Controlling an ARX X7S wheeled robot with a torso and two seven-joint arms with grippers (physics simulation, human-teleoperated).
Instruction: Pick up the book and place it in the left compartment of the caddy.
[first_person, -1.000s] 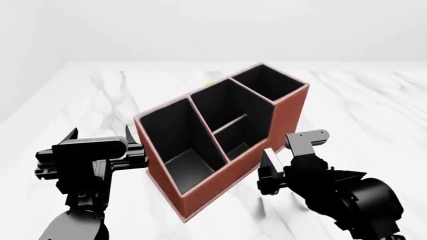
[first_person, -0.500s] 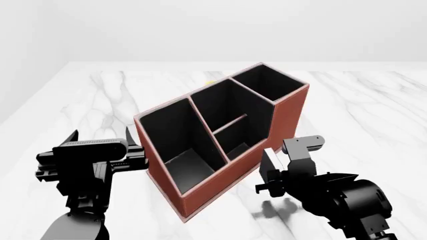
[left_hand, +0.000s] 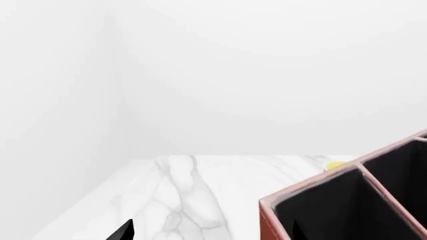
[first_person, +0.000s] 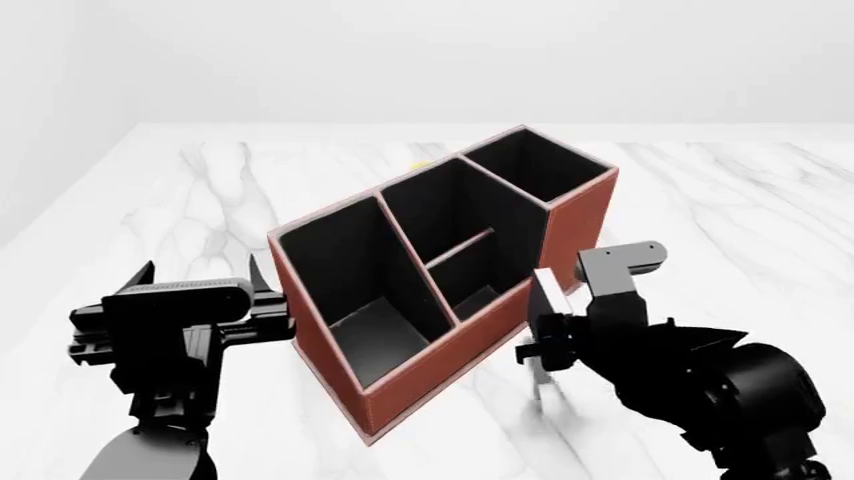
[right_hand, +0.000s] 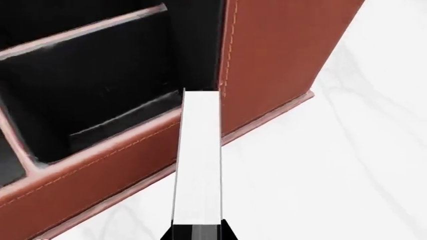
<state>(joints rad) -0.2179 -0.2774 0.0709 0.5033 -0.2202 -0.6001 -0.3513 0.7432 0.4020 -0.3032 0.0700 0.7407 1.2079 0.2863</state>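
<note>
Gripping the one book (right_hand: 197, 165) edge-on, the right gripper (first_person: 545, 335) holds it upright just beside the single caddy's (first_person: 567, 225) near-right wall. The left gripper (first_person: 200, 283) hangs spread wide, holding nothing, left of the left compartment (first_person: 354, 285).

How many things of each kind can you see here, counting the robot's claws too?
Caddy: 1
Book: 1
Small yellow thing behind the caddy: 1
Grippers, left gripper and right gripper: 2
Table: 1
Total: 6
</note>
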